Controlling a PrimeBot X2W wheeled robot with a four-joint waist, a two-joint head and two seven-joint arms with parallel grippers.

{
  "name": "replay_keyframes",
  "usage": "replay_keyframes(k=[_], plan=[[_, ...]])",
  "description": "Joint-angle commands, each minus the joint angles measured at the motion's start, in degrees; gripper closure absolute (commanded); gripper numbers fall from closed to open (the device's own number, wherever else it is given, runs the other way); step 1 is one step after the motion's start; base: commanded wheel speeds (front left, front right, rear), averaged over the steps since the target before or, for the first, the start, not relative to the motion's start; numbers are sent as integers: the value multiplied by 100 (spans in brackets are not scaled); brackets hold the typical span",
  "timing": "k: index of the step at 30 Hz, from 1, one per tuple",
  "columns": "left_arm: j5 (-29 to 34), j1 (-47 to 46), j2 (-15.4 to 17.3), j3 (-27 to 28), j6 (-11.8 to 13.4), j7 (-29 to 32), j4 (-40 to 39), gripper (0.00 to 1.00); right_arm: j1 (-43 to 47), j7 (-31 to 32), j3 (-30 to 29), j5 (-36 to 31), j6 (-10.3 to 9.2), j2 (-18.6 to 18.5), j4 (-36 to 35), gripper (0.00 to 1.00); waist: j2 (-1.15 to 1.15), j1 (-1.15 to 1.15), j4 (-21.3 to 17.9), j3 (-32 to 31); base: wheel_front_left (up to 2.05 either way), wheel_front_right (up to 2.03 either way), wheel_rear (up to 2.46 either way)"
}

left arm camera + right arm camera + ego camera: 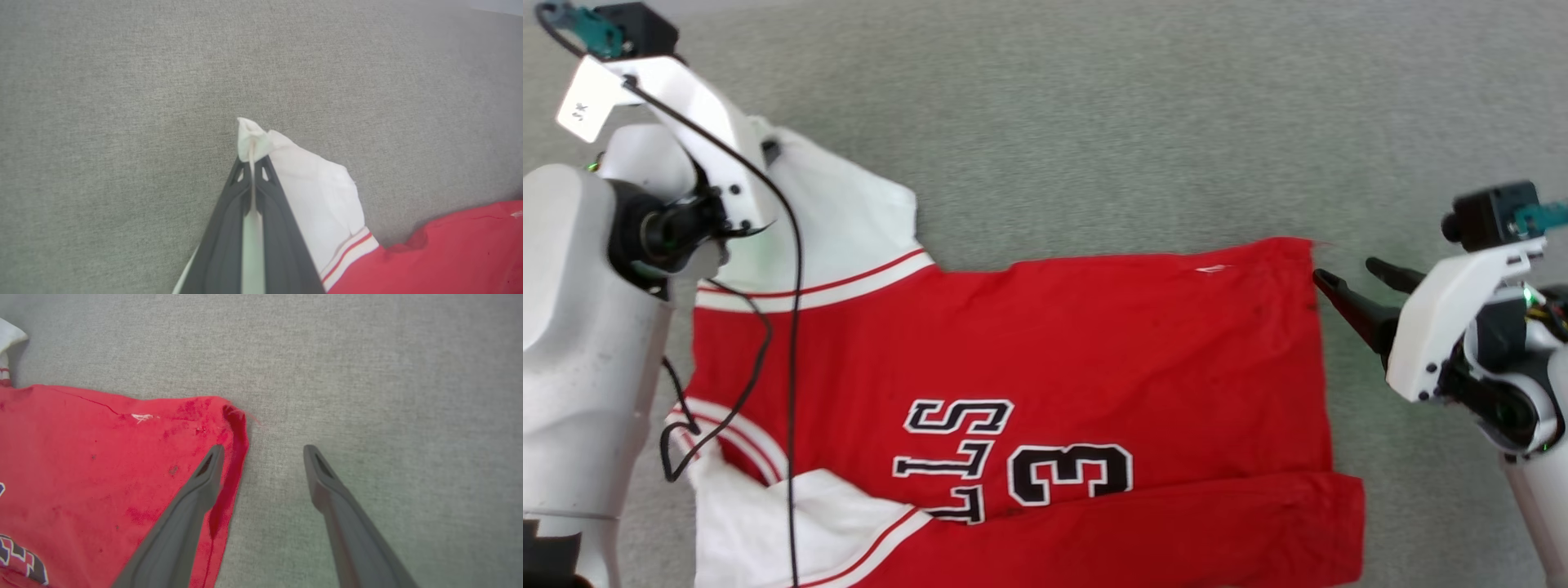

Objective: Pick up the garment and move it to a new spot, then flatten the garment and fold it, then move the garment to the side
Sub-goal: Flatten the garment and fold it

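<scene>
head view, one garment (1135, 343), two spread right fingers (1349, 309)

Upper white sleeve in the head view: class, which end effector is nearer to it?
Left. The left end effector is shut on that sleeve at its tip; the right end effector is open at the opposite end of the jersey, by the red hem.
</scene>
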Motion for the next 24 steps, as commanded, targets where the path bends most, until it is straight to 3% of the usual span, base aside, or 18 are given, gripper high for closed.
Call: replay_keyframes(k=[1, 13, 16, 17, 24], plan=[[12, -130, -80, -15, -60, -119, -72, 100, -269, 199, 174, -14, -2, -85, 113, 0, 0, 0, 197, 47, 0, 0, 0], [12, -125, -307, -123, -217, -494, -176, 100, -1081, 1231, 1367, 258, -1, -247, 1278, 0, 0, 0, 542, 310, 0, 0, 0], [10, -61, -349, -143, -260, -569, -110, 100, -1070, 1499, 1642, 386, 6, -247, 1545, 90, 0, 0, 599, 284, 0, 0, 0], [3, -53, -358, -146, -270, -601, -82, 100, -1083, 1491, 1676, 445, 6, -242, 1589, 100, 0, 0, 613, 270, 0, 0, 0], [-41, 106, -376, -107, -380, -887, 65, 100, -1500, 950, 1615, 611, -2, -413, 1478, 100, 0, 0, 635, 31, 0, 0, 0]])
